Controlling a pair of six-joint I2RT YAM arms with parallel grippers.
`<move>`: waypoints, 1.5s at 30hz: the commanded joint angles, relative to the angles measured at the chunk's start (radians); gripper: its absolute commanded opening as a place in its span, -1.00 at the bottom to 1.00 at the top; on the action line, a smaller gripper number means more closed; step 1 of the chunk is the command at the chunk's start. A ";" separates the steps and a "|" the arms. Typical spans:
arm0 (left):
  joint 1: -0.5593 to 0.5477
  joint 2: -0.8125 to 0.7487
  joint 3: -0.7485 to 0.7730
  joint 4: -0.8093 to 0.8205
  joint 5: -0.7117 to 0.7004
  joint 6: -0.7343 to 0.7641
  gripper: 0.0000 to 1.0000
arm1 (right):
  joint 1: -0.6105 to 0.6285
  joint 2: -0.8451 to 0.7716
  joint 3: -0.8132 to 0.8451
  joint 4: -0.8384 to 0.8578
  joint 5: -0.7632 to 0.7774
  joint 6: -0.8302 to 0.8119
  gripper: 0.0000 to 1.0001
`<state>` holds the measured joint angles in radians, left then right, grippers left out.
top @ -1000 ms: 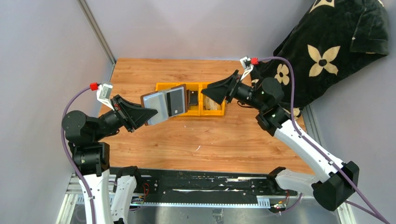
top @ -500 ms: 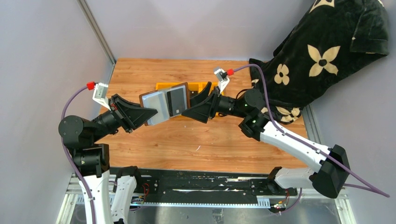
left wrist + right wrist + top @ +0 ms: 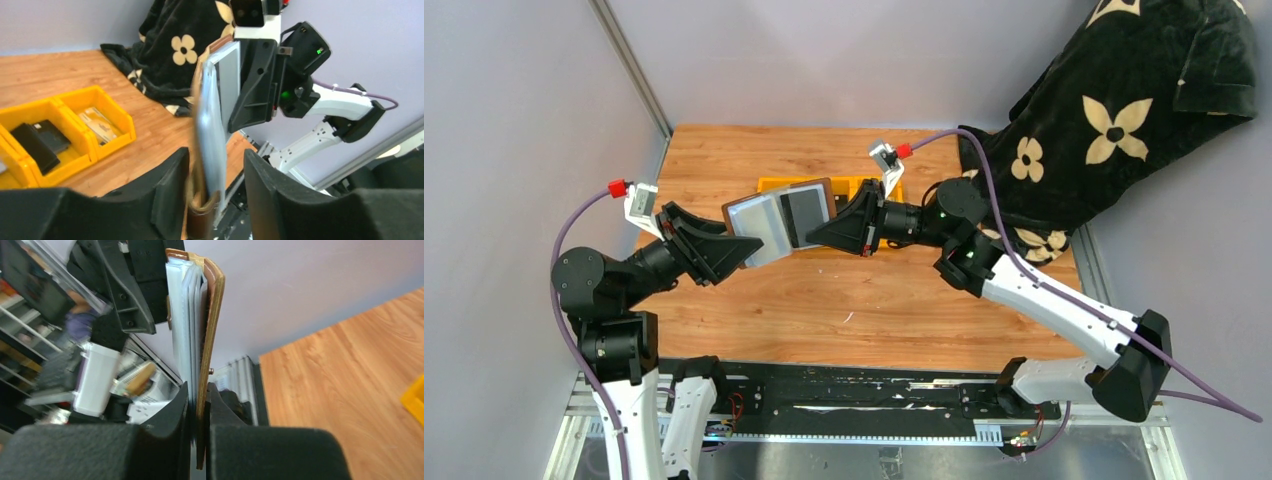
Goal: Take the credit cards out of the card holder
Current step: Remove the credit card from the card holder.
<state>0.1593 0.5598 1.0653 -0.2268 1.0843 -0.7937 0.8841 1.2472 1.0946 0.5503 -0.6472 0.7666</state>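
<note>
Brown leather bi-fold card holder [image 3: 769, 222] hangs open high over the surface's [image 3: 844, 300] middle, clamped in your left tool [image 3: 746, 245]; right tool [image 3: 817, 234] pinches its card flap narrowly. Next, draw a grey plastic card [image 3: 805, 213] out.

The top camera looked steeply down from behind the near edge onto the whole desk [image 3: 824, 300]. Each wrist camera sat close behind its own jaws, the two facing one another; all three views shared the card holder [image 3: 779, 220] between them
</note>
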 commanded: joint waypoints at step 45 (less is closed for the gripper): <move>-0.006 -0.034 -0.060 -0.198 0.077 0.304 -0.97 | 0.155 0.320 0.673 -0.930 -0.224 -0.646 -0.21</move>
<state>0.1539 0.5117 0.9680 -0.4442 1.2785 -0.4568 1.0527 1.7340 2.0323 -0.8371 -0.8173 -0.0818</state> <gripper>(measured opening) 0.109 0.358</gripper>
